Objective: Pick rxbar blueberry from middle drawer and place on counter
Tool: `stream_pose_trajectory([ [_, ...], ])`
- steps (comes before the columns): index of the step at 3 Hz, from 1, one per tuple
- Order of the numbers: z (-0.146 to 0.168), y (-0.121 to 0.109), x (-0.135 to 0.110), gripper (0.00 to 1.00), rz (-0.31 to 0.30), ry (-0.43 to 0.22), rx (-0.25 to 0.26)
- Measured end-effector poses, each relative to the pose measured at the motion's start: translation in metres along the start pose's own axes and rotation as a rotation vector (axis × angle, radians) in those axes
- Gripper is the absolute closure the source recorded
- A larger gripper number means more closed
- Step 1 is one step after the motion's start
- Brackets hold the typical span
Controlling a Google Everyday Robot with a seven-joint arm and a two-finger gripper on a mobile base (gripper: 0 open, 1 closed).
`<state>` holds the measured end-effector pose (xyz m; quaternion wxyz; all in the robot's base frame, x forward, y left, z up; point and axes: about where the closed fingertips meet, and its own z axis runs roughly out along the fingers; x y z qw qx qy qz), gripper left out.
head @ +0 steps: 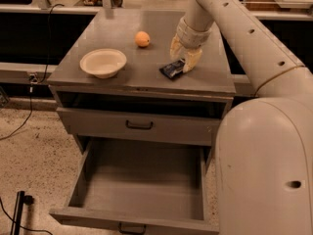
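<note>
The rxbar blueberry (172,70), a small dark navy bar, lies flat on the counter (117,38) near its front right. My gripper (183,55) hangs just above and behind the bar. Its two cream fingers (192,61) are spread apart, and the right one is at the bar's far end. The gripper is open and holds nothing. The middle drawer (139,220) is pulled far out below, and its grey floor is bare.
A cream bowl (103,62) sits at the counter's front left. An orange fruit (142,38) lies behind the middle. A shallower drawer with a black bar handle (139,126) is slightly open above. My white arm fills the right side. A black cable (19,209) lies on the speckled floor.
</note>
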<state>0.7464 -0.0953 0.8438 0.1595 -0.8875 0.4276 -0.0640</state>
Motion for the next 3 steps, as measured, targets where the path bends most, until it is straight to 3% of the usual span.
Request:
stream_pose_trajectory([
  [1, -0.013, 0.002, 0.005, 0.0, -0.003, 0.018, 0.022],
  [2, -0.032, 0.008, 0.014, 0.0, -0.005, 0.04, 0.032],
  [3, -0.032, 0.008, 0.014, 0.0, -0.005, 0.04, 0.032],
])
